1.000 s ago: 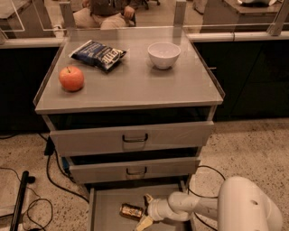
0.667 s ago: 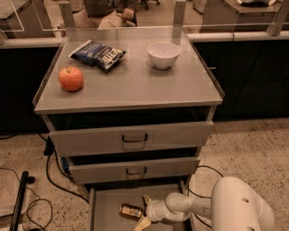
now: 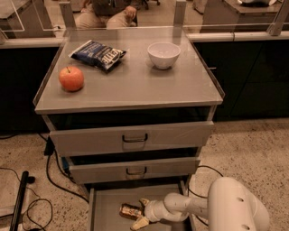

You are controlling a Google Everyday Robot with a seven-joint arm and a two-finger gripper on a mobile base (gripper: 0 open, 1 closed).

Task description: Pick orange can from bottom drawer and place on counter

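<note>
The camera view looks down on a grey cabinet with three drawers. The top drawer (image 3: 131, 137) and the middle drawer (image 3: 135, 170) each have one dark loop handle and stand slightly out. The bottom drawer (image 3: 104, 208) is pulled far out, showing its flat floor.

One orange can (image 3: 129, 211) lies on its side on that floor, near the middle. It is the only thing lying in the drawer.

The tool (image 3: 140, 212) is down inside the bottom drawer at the can's right end. Its two pale fingers (image 3: 144, 201) are spread apart, one beyond the can and one nearer the camera, with the can's end between them. The jaws are not clamped on it. The white arm (image 3: 187, 206) reaches in from the right, over the drawer's right wall, from a bulky white body (image 3: 237, 205).

On the bench (image 3: 135, 88) sit three things, well apart: one apple (image 3: 71, 78) at front left, one dark blue snack bag (image 3: 97, 54) behind it, and one white bowl (image 3: 164, 54) at back right. The front right part is bare.

On the speckled floor to the left run black cables (image 3: 49, 176), beside one dark pole (image 3: 20, 200). Behind the cabinet is a pale ledge (image 3: 235, 36) with glass panels, and one seated person (image 3: 108, 11) beyond it.
</note>
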